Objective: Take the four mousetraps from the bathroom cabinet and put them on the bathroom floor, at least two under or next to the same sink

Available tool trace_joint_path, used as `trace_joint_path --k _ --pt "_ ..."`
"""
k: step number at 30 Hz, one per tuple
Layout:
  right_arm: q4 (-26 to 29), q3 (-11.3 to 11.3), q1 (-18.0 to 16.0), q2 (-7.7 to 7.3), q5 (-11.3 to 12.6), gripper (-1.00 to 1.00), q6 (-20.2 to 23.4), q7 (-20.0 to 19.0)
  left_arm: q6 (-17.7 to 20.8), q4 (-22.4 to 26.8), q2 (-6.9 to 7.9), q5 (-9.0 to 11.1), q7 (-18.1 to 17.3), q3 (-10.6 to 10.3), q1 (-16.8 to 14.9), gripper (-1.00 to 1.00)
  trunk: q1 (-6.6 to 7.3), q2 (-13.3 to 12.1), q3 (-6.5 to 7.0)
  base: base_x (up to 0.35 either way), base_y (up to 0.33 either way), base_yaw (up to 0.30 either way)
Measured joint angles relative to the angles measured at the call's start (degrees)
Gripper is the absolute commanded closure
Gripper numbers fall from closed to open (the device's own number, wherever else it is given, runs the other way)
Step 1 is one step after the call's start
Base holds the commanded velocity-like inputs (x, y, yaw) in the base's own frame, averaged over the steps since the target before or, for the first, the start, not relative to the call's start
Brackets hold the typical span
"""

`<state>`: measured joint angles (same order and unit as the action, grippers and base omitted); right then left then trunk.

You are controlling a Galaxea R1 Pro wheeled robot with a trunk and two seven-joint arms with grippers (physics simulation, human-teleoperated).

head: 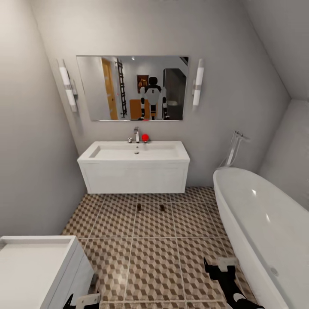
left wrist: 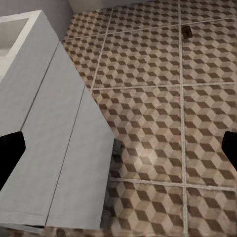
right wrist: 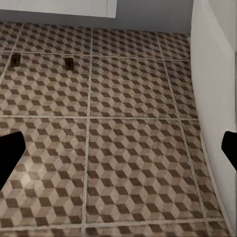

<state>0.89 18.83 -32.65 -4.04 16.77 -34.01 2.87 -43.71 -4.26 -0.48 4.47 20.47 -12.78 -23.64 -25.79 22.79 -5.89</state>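
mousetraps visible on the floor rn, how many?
2. Both lie on the bathroom floor just in front of the sink vanity: left mousetrap, right mousetrap, apart, on the same large tile. Others may be out of frame.

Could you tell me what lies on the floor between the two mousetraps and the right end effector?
Only bare patterned floor tiles and grout lines; in the right wrist view, nothing sits between the two mousetraps and the right end effector.

Two small dark-brown mousetraps (head: 138, 207) (head: 162, 207) lie flat, apart, on the patterned bathroom floor (head: 154, 257) before the white sink (head: 134, 151).
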Motion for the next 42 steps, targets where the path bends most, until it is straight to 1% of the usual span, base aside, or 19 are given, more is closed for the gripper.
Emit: trace_joint_path --k 21,28,42 --pt "0.0 0.1 0.0 0.03 0.0 -1.00 -0.1 -0.1 0.0 0.0 -0.06 0.0 0.0 0.0 0.0 -1.00 0.00 0.0 0.00 -0.327 0.000 0.002" --pt "0.0 0.1 0.0 0.09 0.0 -1.00 -0.1 0.0 0.0 0.0 -0.08 0.0 0.0 0.0 0.0 -1.00 0.03 0.0 0.00 -0.084 0.000 0.151" --pt "0.0 0.1 0.0 0.09 0.0 -1.00 0.0 0.0 0.1 0.0 -0.16 0.0 0.0 0.0 0.0 -1.00 0.04 0.0 0.00 -0.006 0.000 0.214"
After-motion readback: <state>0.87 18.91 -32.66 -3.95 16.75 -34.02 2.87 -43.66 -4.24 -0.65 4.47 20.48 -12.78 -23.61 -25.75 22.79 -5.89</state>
